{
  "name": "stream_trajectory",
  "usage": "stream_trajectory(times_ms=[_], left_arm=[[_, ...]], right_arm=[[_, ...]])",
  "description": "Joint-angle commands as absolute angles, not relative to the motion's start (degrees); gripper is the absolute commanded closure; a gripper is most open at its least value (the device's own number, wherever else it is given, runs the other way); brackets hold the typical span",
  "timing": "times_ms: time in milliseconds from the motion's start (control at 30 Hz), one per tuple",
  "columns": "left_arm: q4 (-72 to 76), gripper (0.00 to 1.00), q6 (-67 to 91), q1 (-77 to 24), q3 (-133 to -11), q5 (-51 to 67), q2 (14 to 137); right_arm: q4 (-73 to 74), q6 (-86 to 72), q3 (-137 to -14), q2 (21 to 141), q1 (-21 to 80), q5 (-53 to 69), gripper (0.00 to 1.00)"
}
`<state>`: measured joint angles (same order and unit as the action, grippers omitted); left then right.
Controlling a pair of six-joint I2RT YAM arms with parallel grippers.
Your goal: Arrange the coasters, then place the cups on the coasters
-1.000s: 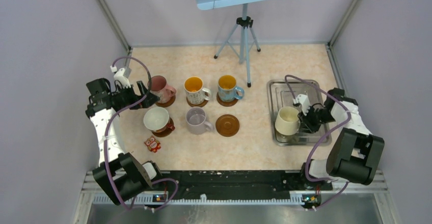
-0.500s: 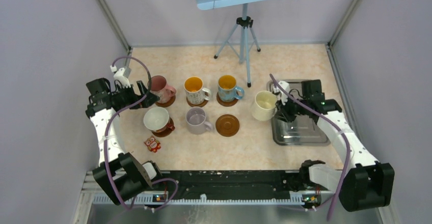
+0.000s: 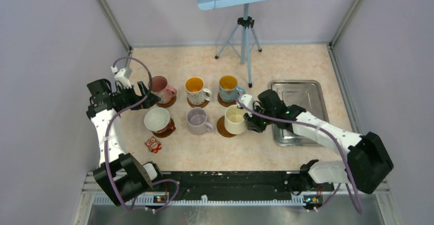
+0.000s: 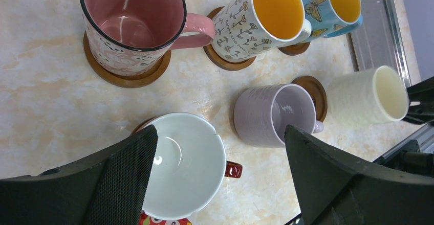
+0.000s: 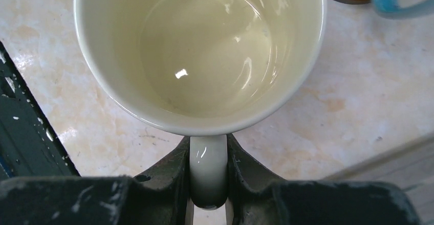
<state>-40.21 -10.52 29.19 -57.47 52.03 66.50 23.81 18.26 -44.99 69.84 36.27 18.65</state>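
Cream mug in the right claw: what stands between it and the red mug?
Only the lavender-grey mug, as the top view shows.

Steel tray (image 3: 302,92); tripod (image 3: 246,36); seemingly owl figure (image 3: 152,144)

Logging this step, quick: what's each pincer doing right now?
Left pincer: open, holding nothing.
Right pincer: closed on the cream cup by its handle.
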Motion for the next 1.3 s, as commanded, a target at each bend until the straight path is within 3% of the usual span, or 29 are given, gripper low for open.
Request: stream_trajectory(times_ms=[0, 233, 1267], left_arm=[[-38.6, 0.01, -10.3, 29.2, -57.4, 53.3, 66.1], [-38.6, 0.01, -10.2, 29.2, -57.7, 53.6, 66.6], [-38.8, 0.01, -10.3, 29.2, -57.7, 53.4, 66.9]], right_arm=[[13.5, 13.6, -48.4, 72.5, 42.0, 11.7, 1.00], [6.8, 14.0, -46.5, 74.6, 47.1, 6.7, 1.00], [-6.5, 2.7, -39.3, 78.1, 50.6, -2.9, 1.00]])
